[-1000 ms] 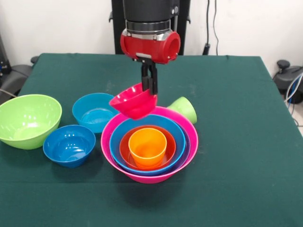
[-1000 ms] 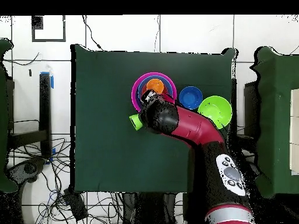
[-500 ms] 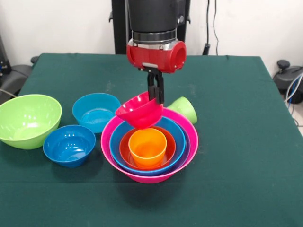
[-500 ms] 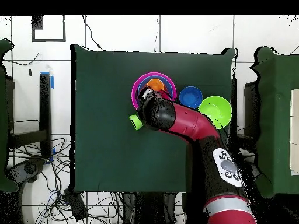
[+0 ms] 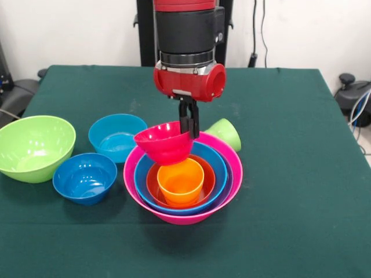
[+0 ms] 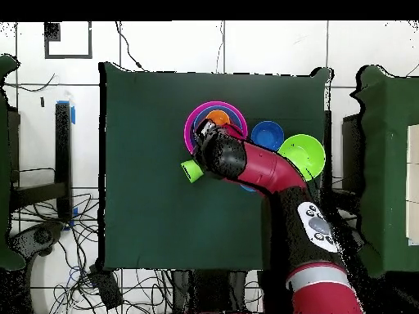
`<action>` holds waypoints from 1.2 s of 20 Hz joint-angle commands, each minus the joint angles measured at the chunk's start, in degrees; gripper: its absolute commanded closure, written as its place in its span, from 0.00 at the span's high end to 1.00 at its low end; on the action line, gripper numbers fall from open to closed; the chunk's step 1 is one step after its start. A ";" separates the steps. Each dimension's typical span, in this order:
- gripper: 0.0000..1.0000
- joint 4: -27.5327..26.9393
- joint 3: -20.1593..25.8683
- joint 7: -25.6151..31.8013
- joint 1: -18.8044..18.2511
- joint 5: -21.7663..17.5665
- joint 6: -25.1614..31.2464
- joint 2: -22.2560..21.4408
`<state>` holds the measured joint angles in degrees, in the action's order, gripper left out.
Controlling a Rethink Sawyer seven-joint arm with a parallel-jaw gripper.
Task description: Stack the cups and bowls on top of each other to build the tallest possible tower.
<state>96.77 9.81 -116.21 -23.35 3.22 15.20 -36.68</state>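
Observation:
My gripper point(image 5: 189, 128) is shut on the rim of a small red-pink bowl point(image 5: 164, 142) and holds it upright just above the tower point(image 5: 183, 176). The tower is a big pink bowl point(image 5: 229, 185) holding a blue bowl point(image 5: 215, 168), an orange bowl point(image 5: 207, 180) and the orange cup point(image 5: 181, 180), upright in the middle. The lime green cup point(image 5: 225, 132) lies on its side behind the tower. In the overhead view my arm point(image 6: 245, 163) hides most of the tower point(image 6: 214, 123); the lime green cup point(image 6: 190, 170) shows beside it.
A big lime green bowl point(image 5: 33, 146), a sky blue bowl point(image 5: 116, 135) and a dark blue bowl point(image 5: 84, 177) stand on the green table point(image 5: 290, 145) left of the tower. In the overhead view the dark blue bowl point(image 6: 266, 134) and lime green bowl point(image 6: 301, 153) lie right of the tower.
My gripper has carried the red-pink bowl forward and lower, from above the back of the tower to just over the orange cup, and the bowl has gone from tilted to nearly level.

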 commanded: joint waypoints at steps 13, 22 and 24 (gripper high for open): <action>0.00 -2.98 6.72 -1.88 -0.41 -5.15 -4.08 3.71; 0.00 -1.74 6.47 -5.67 2.48 -2.18 -2.92 1.26; 0.00 -1.02 6.95 -6.28 2.56 -1.74 -3.33 1.24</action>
<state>93.92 10.94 -116.21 -22.75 1.43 15.17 -35.83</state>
